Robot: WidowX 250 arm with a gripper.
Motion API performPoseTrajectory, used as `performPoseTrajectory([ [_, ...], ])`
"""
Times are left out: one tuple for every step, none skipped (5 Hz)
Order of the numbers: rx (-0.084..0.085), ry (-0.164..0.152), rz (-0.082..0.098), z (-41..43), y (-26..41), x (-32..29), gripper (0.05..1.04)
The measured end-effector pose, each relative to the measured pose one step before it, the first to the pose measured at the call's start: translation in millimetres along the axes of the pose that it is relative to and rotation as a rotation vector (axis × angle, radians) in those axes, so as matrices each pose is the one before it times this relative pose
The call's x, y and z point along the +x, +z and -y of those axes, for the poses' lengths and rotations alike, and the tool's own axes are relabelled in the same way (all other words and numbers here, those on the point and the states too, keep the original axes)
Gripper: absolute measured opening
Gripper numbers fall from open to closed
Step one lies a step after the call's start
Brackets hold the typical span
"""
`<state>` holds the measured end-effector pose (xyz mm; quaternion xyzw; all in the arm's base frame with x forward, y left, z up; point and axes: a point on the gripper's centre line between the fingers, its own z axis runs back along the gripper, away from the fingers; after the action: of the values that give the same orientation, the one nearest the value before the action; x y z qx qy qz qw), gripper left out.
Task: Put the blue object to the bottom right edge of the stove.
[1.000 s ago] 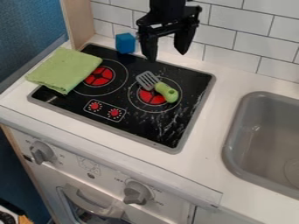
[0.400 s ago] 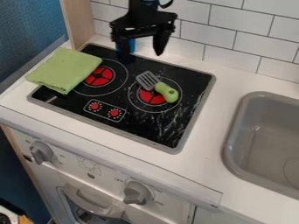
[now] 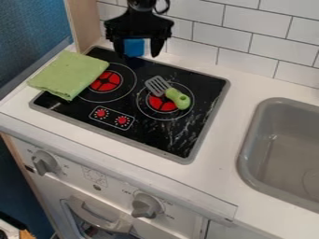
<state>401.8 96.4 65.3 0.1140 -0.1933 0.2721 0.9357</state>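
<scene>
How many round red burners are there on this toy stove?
2 visible on the black rectangular stove: one red burner beside the folded green cloth, the other partly covered by the green-handled grey spatula. The cloth covers a stove corner, so more can't be ruled out.

Toy kitchen, with a stove (image 3: pixel 177 126) and sink (image 3: pixel 248 154).
</scene>
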Motion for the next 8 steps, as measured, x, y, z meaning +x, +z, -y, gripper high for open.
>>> performPoseTrajectory([
  [-0.0092, -0.1249, -0.0431, -6.28, -19.0, 15.11, 1.001],
  [-0.0385, -0.0592, 0.0085, -10.51, -2.33, 13.6, 1.001],
  [0.0023, -0.002, -0.0013, -2.08, -5.01, 3.47, 1.001],
  [0.0034, 0.0063, -0.0159, -1.64, -9.91, 5.1, 1.001],
  [0.0205, 0.0222, 0.0029, -5.12, -5.82, 9.23, 1.001],
  [0.0193, 0.0052, -0.012, -0.54, -4.94, 5.11, 0.948],
  [0.0258, 0.0147, -0.0142, -2.27, -9.38, 0.37, 0.68],
  [0.0133, 0.0188, -0.0024, -0.88, 0.62, -0.32, 0.612],
])
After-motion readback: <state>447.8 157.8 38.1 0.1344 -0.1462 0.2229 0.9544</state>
